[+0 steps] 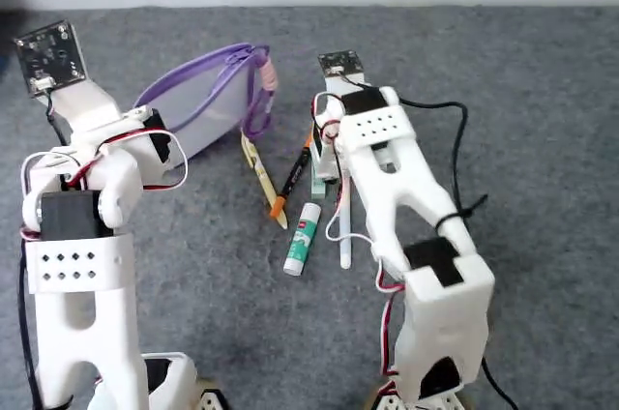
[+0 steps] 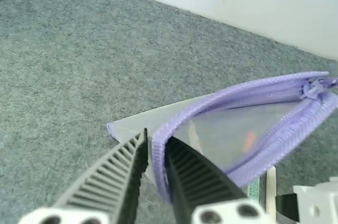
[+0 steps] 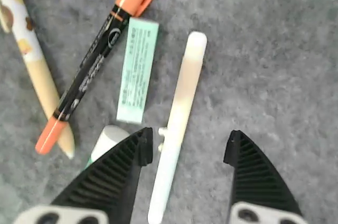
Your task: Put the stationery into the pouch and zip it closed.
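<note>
two arms stood at the grey carpeted table (image 1: 542, 91), with one pouch and five pieces of stationery between them: two pens, one marker, one glue stick and one eraser. at the left, the left arm was folded forward with its wrist bent towards the pouch's near corner. the left gripper (image 2: 156, 152) had its ribbed jaws drawn almost together, pinched on the purple zip edge of the pouch (image 1: 198, 101). the pouch was clear-sided with a purple zipper. it lay at the back of the table, left of centre, its zip undone and its mouth gaping upwards. just right of the pouch lay the cream patterned pen (image 1: 259, 170), slanting towards the front. the black-and-orange marker (image 1: 294, 176) lay beside it and leaned the other way, so their front ends met. the glue stick (image 1: 303, 237) lay in front of those two. the mint eraser (image 3: 137, 71) lay between the marker and the white pen (image 3: 179, 108), close to both. at the right, the right arm was stretched out over the white pen, wrist pointing down. the right gripper (image 3: 187, 147) had its jaws spread wide and gripped nothing. the white pen's nearer part lay between the jaws, close against one of them.
</note>
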Controlling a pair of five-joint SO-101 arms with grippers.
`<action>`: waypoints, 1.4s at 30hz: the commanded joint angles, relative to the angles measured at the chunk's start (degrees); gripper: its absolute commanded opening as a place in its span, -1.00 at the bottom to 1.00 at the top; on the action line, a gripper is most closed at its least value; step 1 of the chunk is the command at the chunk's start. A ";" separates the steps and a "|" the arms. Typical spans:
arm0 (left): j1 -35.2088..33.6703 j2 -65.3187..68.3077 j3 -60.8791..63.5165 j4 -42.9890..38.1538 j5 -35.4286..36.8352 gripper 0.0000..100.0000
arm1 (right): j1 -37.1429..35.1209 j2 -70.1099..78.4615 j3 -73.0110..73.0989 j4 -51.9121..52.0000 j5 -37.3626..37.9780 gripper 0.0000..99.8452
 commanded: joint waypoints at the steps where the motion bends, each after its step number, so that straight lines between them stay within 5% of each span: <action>1: 0.18 -0.88 -3.03 -1.58 0.35 -0.98 | 0.92 3.38 -6.86 -0.13 -0.70 -0.55; 8: 0.18 -0.88 -3.03 -1.67 0.35 -0.98 | 1.89 13.23 -16.18 0.75 -0.26 -0.84; 20: 0.18 -0.88 -3.03 -1.67 0.35 -0.98 | 4.44 25.01 -23.91 11.03 -0.26 -0.78; 23: 0.18 -0.88 -3.03 -1.67 0.35 -0.98 | 4.53 25.27 -24.00 11.74 0.00 -0.95; 32: 0.18 -0.88 -3.21 -1.67 0.35 -0.98 | 5.41 15.87 -32.70 24.92 4.75 -0.98; 42: 0.26 -0.88 -3.21 -1.67 0.35 -0.98 | 5.32 -9.71 -32.97 24.57 4.57 -0.98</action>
